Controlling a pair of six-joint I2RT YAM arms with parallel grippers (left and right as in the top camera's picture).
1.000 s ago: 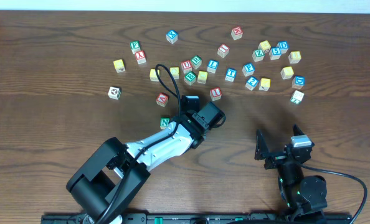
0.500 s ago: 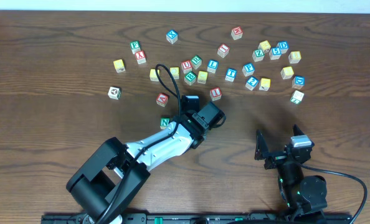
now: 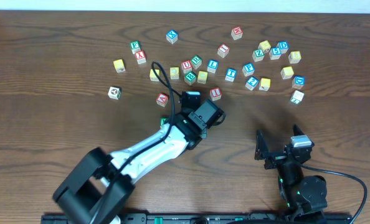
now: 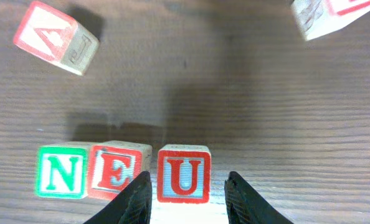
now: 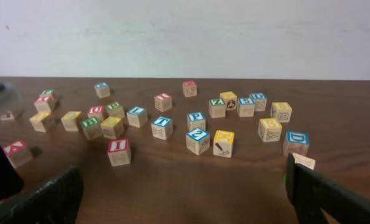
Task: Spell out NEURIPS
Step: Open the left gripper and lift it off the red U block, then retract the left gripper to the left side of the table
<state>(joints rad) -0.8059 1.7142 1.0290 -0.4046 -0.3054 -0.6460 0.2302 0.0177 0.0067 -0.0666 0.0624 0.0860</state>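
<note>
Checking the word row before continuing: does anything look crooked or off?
Slightly. In the left wrist view, the E looks a little turned beside the N, and a thin gap separates it from the U, which sits between the parted fingers of the left hand. Nothing looks damaged.

A red A cube (image 3: 162, 99) is lying by itself on the dark wooden table (image 3: 48, 62), nearer the front edge than the main scatter. Farther back, a red X cube (image 3: 141, 57), a blue L cube (image 3: 212, 65), a blue T cube (image 3: 231, 74) and a blue 2 cube (image 3: 251, 83) are sitting spread across the wood. A blue D cube (image 3: 299, 81) is resting toward the right end, while a white wall (image 5: 185, 37) is rising behind the table.
</note>
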